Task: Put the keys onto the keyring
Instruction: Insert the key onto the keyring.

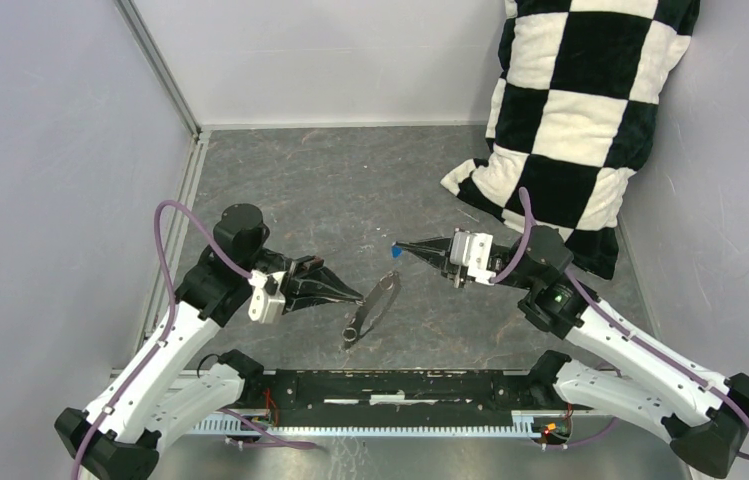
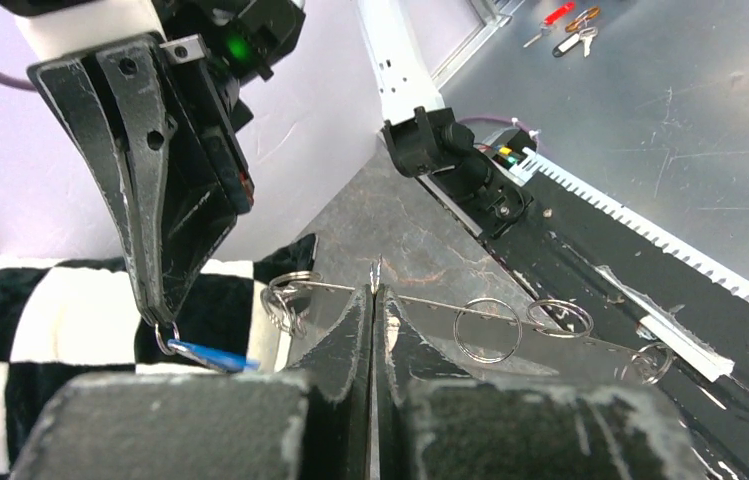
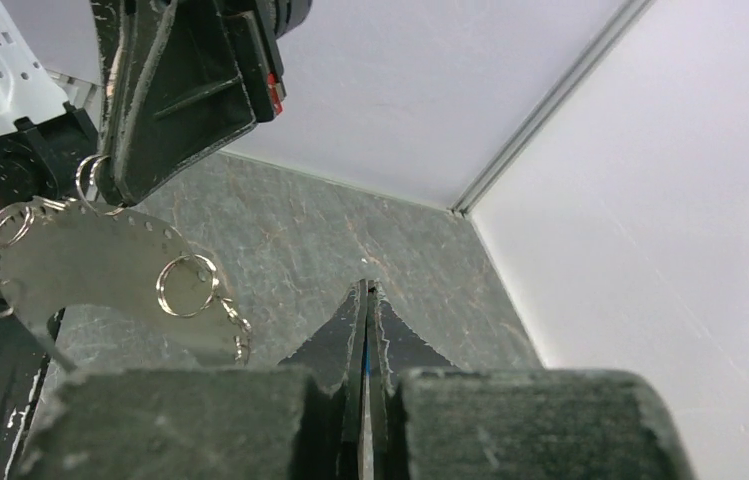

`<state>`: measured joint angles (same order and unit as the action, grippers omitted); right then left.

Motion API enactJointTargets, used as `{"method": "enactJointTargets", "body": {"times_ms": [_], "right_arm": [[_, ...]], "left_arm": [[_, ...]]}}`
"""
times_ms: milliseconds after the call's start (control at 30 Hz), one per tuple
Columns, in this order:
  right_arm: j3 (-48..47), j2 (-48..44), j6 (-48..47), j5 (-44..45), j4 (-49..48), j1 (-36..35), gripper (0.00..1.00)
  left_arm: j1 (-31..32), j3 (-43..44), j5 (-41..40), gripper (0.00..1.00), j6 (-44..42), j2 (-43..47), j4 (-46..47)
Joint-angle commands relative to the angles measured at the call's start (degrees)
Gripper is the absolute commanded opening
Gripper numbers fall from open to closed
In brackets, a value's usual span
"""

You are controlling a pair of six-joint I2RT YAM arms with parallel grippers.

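Pale walls [image 1: 40,150] close the left, far and right sides of the grey table [image 1: 350,180]. A checkered cushion [image 1: 580,110] fills the far right corner, with open table surface between the arms. The left gripper [image 1: 355,297] is clamped tight on the edge of the keyring [image 1: 372,305], a flat metal piece hung with small split rings, near mid-table. Just to its far right and apart from it, the right gripper [image 1: 402,247] pinches the blue key [image 1: 394,252]; which part it grips is hard to tell.

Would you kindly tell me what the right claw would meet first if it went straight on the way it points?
Probably nothing close: the right claw with its key points past the keyring and left claw, both off to its side, over the table, towards the left wall; depth is unclear.
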<state>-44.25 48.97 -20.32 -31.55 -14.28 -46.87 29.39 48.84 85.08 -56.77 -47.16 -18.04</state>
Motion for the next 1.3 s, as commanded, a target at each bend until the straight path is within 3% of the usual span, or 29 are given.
{"method": "enactJointTargets", "body": {"times_ms": [0,133,400,600,700,1000,1267], "right_arm": [[-1.5,0.9,-3.1,-5.5,-4.8,-0.1,0.01],[0.2,2.8,0.2,-10.1,-10.7,-0.3,0.01],[3.1,5.0,3.9,-9.7,-17.1,-1.7,0.01],[1.7,6.7,-5.0,2.4,-12.9,-4.1,0.01],[0.1,6.8,-6.7,4.3,-11.7,-4.1,0.01],[-0.8,9.6,-5.6,0.0,-13.9,-4.2,0.01],[-3.1,10.2,-4.7,-7.2,-8.9,-4.3,0.0]], "left_arm": [[0.7,2.7,7.2,0.02,3.1,-0.2,3.9],[0.9,2.5,7.3,0.02,2.9,-0.4,4.0],[1.5,2.0,7.9,0.02,3.8,-0.7,4.6],[2.8,1.6,8.0,0.02,4.6,-0.8,4.7],[3.1,1.3,8.0,0.02,6.0,-0.8,4.6],[3.7,0.4,8.6,0.02,9.5,-1.0,4.7],[4.8,0.8,7.1,0.02,11.0,-1.3,4.4]]}}
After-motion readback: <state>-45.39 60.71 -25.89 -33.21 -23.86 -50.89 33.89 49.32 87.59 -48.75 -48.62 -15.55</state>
